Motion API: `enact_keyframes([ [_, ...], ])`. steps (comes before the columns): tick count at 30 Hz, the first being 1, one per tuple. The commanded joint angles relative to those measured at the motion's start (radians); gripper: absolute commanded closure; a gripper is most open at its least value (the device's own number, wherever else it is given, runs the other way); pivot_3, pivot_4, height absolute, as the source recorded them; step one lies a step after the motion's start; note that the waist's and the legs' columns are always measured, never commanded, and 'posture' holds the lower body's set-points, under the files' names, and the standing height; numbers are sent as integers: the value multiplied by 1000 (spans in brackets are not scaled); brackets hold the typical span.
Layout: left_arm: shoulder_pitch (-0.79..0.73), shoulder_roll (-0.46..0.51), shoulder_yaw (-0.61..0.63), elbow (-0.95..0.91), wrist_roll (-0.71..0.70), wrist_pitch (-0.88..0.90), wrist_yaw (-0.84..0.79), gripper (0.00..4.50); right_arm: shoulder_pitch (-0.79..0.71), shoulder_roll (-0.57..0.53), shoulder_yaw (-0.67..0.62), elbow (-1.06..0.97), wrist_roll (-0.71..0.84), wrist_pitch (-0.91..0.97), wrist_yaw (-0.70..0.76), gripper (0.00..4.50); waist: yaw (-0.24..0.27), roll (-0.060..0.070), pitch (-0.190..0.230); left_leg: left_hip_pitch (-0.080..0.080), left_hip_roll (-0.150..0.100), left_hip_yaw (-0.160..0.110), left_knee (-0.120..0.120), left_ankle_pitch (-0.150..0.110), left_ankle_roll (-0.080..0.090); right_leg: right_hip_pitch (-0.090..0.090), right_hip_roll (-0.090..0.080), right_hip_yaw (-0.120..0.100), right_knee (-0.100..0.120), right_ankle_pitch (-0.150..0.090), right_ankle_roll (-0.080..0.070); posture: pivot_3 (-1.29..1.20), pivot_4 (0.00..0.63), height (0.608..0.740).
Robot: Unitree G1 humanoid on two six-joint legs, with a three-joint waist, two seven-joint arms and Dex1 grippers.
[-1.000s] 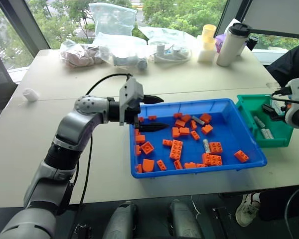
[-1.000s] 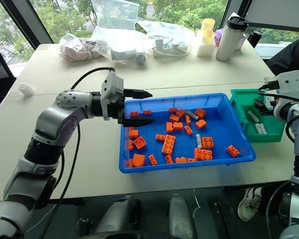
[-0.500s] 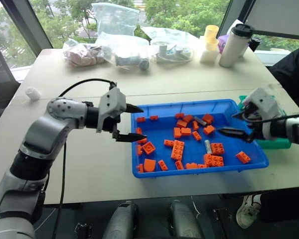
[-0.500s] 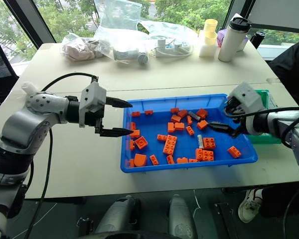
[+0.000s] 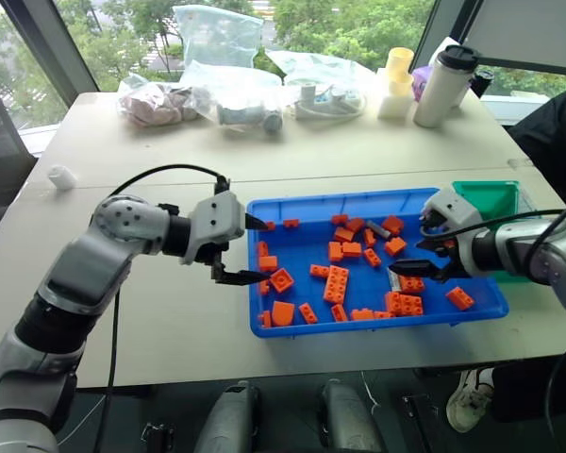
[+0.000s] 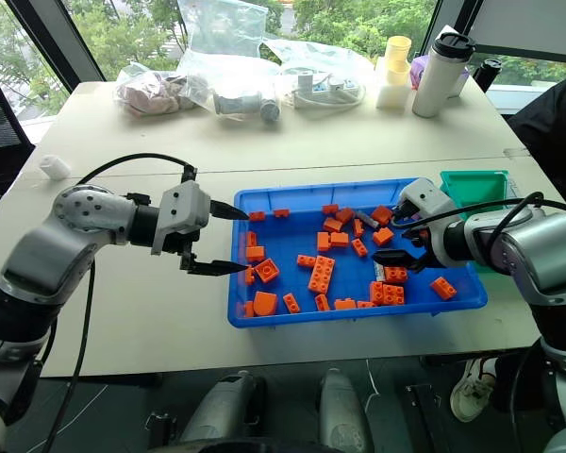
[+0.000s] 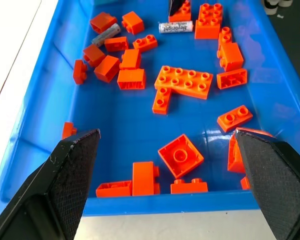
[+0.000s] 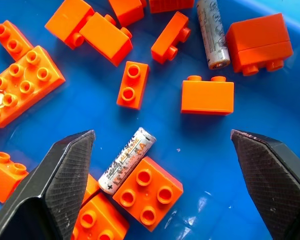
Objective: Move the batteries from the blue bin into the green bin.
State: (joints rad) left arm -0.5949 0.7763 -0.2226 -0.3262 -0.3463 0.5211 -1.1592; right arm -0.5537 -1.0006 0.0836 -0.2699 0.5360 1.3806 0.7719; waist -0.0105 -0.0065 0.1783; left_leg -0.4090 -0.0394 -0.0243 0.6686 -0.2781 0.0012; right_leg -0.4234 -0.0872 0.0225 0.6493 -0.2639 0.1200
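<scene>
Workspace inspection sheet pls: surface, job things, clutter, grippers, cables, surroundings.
Surface: pale table, bins at its near right.
Job's things: blue bin holds two batteries, one near the right gripper, one further back; green bin just beyond the blue bin's right end.
Clutter: orange bricks scattered in the blue bin; plastic bags, white tumbler, yellow cups at the far edge; small white object far left.
Grippers: left gripper open at the blue bin's left rim; right gripper open above the near battery.
Cables: black cable on the left arm.
Surroundings: windows, trees outside.
</scene>
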Motion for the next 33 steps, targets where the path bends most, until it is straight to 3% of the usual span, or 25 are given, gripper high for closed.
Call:
enact_keyframes([
  [1,-2,-2,14,-42,-11,8,9,0,-24,6,19,-21,12,22,1,28,-1,0,0,0,0,0,0,0,0,0,0,0,0,0,0,0,150,740],
  [9,4,-18,20,-54,-12,16,38,0,-42,54,108,8,-18,4,-21,28,-1,0,0,0,0,0,0,0,0,0,0,0,0,0,0,0,150,740],
  [12,5,-19,21,-44,-8,17,43,0,-35,40,153,6,-42,-24,-18,786,-1,0,0,0,0,0,0,0,0,0,0,0,0,0,0,0,150,740],
  [16,9,-12,23,-45,-12,17,40,0,-38,45,165,-5,-44,-22,-13,2666,-1,0,0,0,0,0,0,0,0,0,0,0,0,0,0,0,150,740],
  [18,11,-8,22,-46,-14,16,33,0,-44,47,167,-9,-47,-21,-16,3834,-1,0,0,0,0,0,0,0,0,0,0,0,0,0,0,0,150,740],
  [20,12,-4,21,-46,-15,14,28,0,-49,50,166,-11,-47,-17,-19,4445,-1,0,0,0,0,0,0,0,0,0,0,0,0,0,0,0,150,740],
  [27,8,-3,19,-31,-12,0,8,0,-67,76,119,-12,-53,-7,-62,4494,-1,0,0,0,0,0,0,0,0,0,0,0,0,0,0,0,150,740],
  [33,-12,-27,39,-9,-45,1,-4,0,-123,80,-24,18,-25,13,-80,4494,0,0,0,0,0,0,0,0,0,0,0,0,0,0,0,0,150,740],
])
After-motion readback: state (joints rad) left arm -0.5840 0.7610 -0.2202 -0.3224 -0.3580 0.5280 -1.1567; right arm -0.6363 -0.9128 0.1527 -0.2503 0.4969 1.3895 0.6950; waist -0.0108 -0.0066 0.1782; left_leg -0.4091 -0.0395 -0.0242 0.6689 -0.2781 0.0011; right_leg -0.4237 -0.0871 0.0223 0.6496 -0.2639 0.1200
